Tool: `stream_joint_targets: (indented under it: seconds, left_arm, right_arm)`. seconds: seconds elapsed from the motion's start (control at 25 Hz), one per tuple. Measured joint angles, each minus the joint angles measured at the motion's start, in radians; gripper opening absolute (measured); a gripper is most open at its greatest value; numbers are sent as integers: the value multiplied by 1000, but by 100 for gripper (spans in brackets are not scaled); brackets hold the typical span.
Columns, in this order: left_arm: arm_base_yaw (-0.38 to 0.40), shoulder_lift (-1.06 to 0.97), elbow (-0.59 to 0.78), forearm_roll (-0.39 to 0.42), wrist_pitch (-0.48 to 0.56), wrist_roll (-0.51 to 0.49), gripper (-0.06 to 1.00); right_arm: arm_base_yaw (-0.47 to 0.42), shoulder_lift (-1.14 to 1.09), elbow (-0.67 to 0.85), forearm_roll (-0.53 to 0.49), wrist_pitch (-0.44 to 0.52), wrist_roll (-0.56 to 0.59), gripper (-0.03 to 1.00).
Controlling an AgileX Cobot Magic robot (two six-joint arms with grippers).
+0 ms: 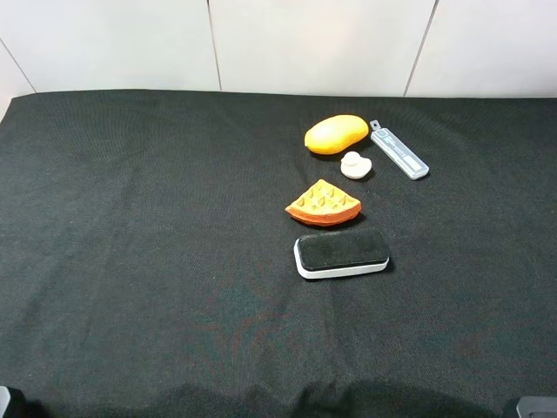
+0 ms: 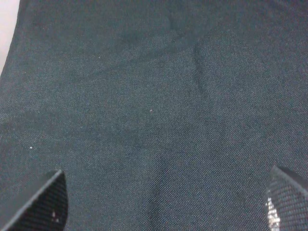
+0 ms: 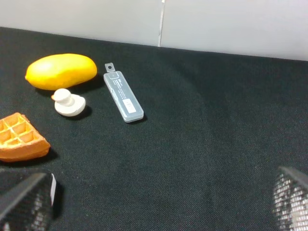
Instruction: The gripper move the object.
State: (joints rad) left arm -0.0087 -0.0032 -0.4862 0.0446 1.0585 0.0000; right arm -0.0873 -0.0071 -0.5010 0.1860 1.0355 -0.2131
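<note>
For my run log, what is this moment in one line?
phase: before approach | eraser: untouched on black cloth, in front of waffle wedge | left gripper: open, empty | right gripper: open, empty

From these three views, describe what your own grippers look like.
Very little shows. In the left wrist view, the left gripper appears only as two dark fingertips with a fine woven, mesh-like texture. The right gripper looks the same: dark, textured fingertips with pale flecks. In the exterior high view only dark grey corners sit at the bottom edge. No cables or markings are visible.
</note>
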Motion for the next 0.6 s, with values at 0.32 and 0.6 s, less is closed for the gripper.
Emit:
stream_joint_targets:
  seconds: [0.32, 0.6]
  left_arm:
    - [0, 0, 0, 0, 0, 0, 85]
    - [0, 0, 0, 0, 0, 0, 85]
  right_arm:
    - [0, 0, 0, 0, 0, 0, 69]
    - [0, 0, 0, 0, 0, 0, 69]
